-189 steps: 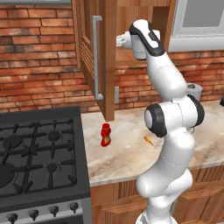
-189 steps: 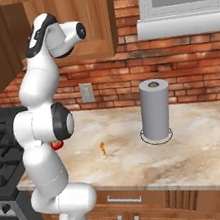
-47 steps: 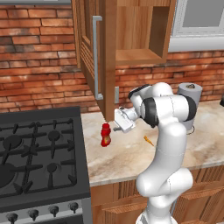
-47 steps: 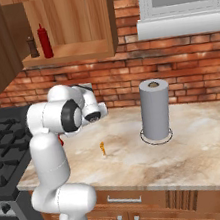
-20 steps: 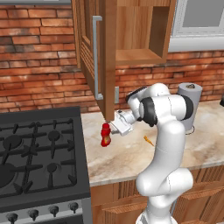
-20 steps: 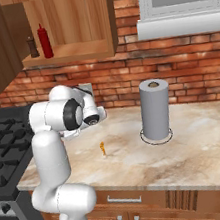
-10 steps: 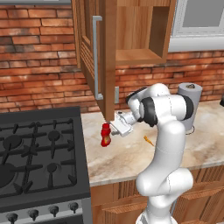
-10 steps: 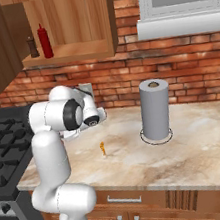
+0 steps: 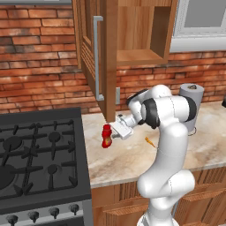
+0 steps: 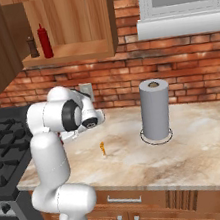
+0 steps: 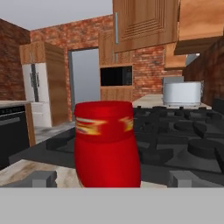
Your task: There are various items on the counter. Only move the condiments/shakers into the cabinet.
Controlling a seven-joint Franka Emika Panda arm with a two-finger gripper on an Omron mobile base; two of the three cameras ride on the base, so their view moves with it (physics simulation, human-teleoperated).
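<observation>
Red bottle (image 9: 106,135) upright (long axis vertical).

The beige marbled stone counter (image 9: 128,159) carries a curvy red squeeze bottle (image 9: 106,135) near its left edge beside the stove, a tiny orange carrot-like piece (image 10: 102,148) toward the middle, and an upright grey paper-towel roll (image 10: 154,110) near the back wall.

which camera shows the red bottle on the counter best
The hand view: the red bottle stands close and central between the open gripper's fingertips, label band clear. The left base view shows it small, upright on the counter beside the stove. In the right base view the arm hides it.
</observation>
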